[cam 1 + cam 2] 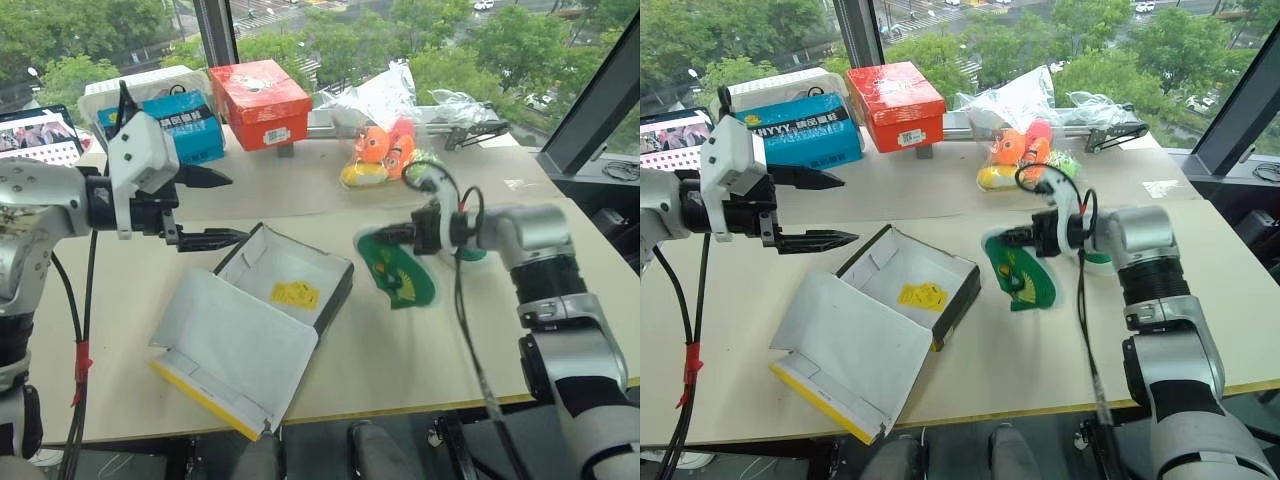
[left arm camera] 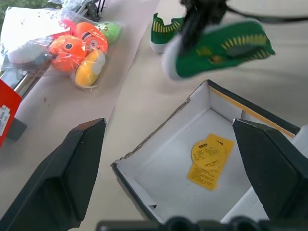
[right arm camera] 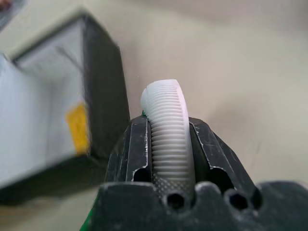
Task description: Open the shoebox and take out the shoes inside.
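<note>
**Second shoe lifted clear of the open box**

At centre frame we saw the shoebox [image 1: 285, 290], matte white card inside, lid flopped toward lower left, holding a yellow slip [image 1: 295, 294]. Right of it our right gripper [image 1: 392, 236] clenched a green shoe [image 1: 398, 268] by its ribbed pale sole, likely carrying it to the other shoe [image 2: 162, 32]. Our left gripper [image 1: 215, 208] hovered released at upper left.

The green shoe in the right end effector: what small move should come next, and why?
Probably lower it onto the bare table and let go. The right end effector grips the green shoe by its rim, in the air beside the open shoebox. The other shoe is already out, and the box holds only a yellow card.
</note>
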Action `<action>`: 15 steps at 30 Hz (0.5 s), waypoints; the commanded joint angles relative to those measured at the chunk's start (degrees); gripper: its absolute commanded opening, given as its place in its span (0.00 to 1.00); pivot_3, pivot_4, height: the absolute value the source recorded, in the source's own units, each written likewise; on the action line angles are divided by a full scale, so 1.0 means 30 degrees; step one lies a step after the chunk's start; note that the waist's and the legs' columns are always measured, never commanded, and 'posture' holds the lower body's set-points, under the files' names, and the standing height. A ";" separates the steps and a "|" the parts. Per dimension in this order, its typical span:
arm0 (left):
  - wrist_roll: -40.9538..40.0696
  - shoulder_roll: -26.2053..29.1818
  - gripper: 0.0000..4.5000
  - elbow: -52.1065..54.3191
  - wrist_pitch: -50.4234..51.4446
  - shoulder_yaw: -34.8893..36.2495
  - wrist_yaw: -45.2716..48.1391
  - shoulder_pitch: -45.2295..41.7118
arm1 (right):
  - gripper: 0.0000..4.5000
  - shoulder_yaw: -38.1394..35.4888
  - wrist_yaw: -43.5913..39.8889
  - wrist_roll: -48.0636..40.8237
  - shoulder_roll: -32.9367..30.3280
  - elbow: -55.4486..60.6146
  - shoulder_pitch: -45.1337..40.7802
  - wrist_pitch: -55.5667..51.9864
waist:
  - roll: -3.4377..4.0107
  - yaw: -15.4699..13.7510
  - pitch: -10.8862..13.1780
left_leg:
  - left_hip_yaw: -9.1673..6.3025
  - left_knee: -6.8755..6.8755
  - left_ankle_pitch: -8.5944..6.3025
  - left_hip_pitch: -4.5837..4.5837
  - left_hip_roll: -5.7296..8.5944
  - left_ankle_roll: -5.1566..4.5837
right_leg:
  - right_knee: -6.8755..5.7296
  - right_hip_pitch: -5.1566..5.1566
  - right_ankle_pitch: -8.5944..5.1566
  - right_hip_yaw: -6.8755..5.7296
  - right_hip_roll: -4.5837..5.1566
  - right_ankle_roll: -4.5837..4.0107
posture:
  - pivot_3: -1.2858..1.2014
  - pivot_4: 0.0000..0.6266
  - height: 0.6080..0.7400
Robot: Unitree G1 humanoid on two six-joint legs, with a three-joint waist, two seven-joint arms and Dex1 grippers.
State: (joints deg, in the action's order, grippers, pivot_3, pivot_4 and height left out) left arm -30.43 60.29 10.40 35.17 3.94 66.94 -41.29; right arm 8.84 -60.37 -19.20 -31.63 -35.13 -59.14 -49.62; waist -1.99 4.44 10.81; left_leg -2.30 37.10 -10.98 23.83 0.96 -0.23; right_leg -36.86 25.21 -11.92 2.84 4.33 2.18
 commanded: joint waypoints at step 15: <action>0.0139 0.0140 1.00 0.0067 -0.0171 0.0426 -0.0084 -0.0542 | 0.77 -0.0488 0.5183 0.6335 0.0854 -1.0724 -0.4114 1.6495 | -0.0001 -0.0103 0.0000 | -0.0006 0.0001 0.0001 -0.0015 0.0013 0.0004 | 0.0005 -0.0019 0.0005 0.0001 0.0017 0.0001 | 0.52 0.24 1.00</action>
State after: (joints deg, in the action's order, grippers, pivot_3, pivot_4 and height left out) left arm -30.36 60.21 10.40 35.25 3.56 66.97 -41.43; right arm 8.29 -47.25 -1.59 -27.67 -67.57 -68.56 -4.94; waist -1.99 4.13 10.81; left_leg -2.32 37.10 -10.98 23.78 0.99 -0.22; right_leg -36.85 25.15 -11.91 2.84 4.37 2.18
